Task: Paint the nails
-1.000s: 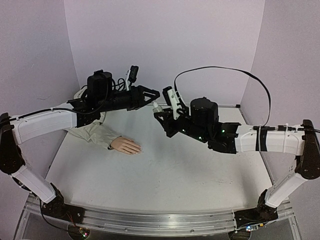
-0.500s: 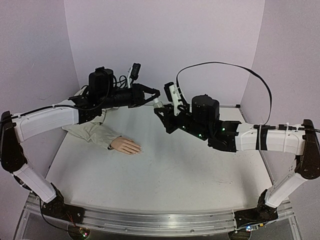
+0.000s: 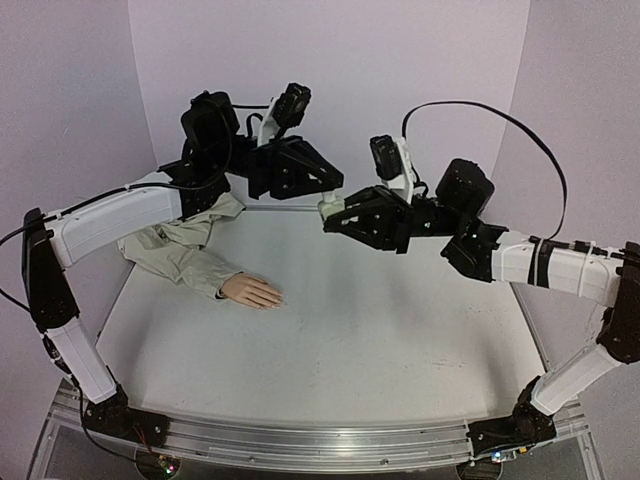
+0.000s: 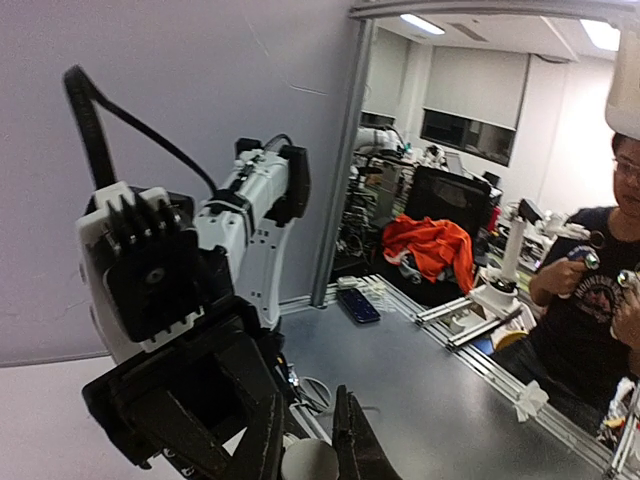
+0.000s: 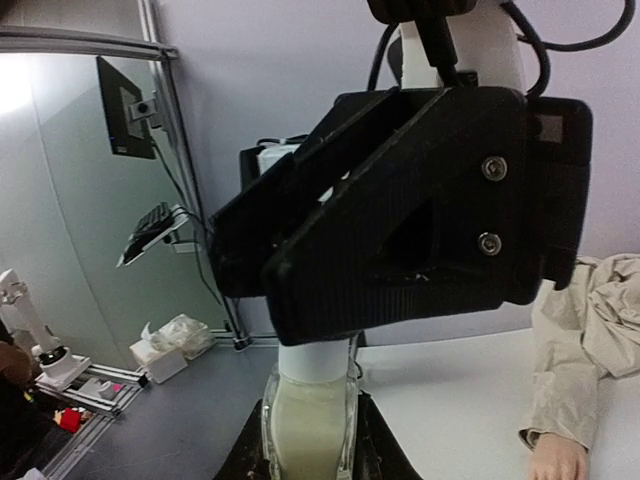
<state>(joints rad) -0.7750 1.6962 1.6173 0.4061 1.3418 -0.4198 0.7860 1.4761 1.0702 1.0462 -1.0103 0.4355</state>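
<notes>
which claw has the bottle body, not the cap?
The right claw: it clamps the body of the pale bottle from below. The left claw is shut on the white cap above it.

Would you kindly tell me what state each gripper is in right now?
Left gripper: closed on the white cap of the small bottle.
Right gripper: closed, holding the small bottle.

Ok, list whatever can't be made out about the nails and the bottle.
- Nails: top view, the mannequin hand is too small; right wrist view, the bottom edge cuts its fingers off.
- Small white bottle: right wrist view, the left claw covers its cap; left wrist view, the bottom edge crops it.
</notes>
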